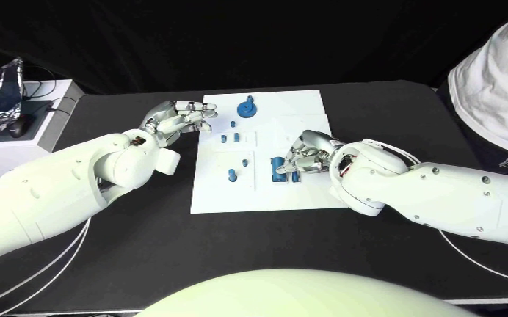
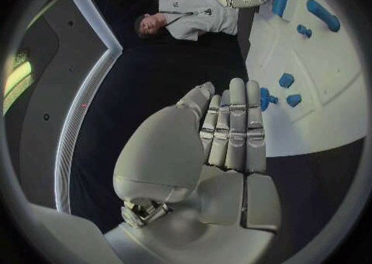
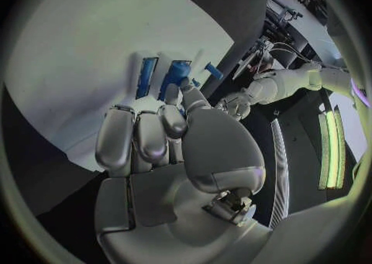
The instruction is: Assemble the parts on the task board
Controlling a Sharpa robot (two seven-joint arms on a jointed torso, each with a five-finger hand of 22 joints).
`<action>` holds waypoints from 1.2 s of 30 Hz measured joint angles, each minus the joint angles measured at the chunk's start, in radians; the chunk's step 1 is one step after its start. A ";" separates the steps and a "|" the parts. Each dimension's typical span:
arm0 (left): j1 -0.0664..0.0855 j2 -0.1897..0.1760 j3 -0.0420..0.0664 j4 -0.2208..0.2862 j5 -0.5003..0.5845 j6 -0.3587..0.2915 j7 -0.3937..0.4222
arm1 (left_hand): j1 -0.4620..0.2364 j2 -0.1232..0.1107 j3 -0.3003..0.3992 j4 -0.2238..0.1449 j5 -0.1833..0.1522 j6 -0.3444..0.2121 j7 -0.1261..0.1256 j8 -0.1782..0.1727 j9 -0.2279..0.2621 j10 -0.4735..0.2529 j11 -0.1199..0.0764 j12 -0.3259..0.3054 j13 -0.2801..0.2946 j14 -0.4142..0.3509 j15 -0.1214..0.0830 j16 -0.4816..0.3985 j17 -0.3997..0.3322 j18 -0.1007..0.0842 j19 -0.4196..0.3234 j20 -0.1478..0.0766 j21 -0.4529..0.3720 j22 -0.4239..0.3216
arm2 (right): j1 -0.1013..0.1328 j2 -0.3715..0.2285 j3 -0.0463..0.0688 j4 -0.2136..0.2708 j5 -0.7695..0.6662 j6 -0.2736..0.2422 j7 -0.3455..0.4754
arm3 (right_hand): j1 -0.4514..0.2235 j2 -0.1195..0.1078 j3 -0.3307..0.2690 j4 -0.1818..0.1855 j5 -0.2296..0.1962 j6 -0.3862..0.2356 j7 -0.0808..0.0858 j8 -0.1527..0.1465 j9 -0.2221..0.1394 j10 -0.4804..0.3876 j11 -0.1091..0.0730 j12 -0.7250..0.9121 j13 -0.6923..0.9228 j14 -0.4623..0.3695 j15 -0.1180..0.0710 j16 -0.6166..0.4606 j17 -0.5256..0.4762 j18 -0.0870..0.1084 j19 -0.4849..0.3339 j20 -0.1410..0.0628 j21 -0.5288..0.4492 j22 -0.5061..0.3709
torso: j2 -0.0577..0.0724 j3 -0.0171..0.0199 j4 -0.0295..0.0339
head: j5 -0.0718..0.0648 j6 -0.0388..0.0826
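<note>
The board point(image 1: 260, 185) is lying mid-counter point(image 1: 127, 258), with blue parts scattered on it. The right hand point(image 1: 305, 154) is being rested on the board's right side, fingers point(image 3: 147, 137) curled together over a blue block point(image 1: 280, 169); whether it is being gripped cannot be told. The left hand point(image 1: 176, 119) is being held at the board's left edge, fingers point(image 2: 236, 127) straight, side by side, nothing held. A round blue part point(image 1: 248, 108) is standing near the far edge.

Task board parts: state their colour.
Blue parts, on the white task board; clearest in the head view.
</note>
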 measured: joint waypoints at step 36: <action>0.000 0.017 0.000 -0.021 0.030 -0.005 0.019 | -0.053 -0.013 -0.112 0.052 -0.048 -0.004 -0.004 0.000 0.000 0.000 0.000 0.013 0.000 0.004 0.004 0.000 -0.005 0.000 0.015 0.010 -0.047 -0.059 | 0.000 -0.055 0.002 -0.053 0.404 -0.237 0.430 | -0.031 -0.048 -0.038 0.057 0.063 -0.059 0.063 -0.141 -0.133 -0.058 0.048 -0.085 -0.009 -0.013 0.024 -0.068 -0.081 0.000 0.002 0.023 -0.152 0.000 | -0.009 -0.0031 -0.0046 | 0.005 0.030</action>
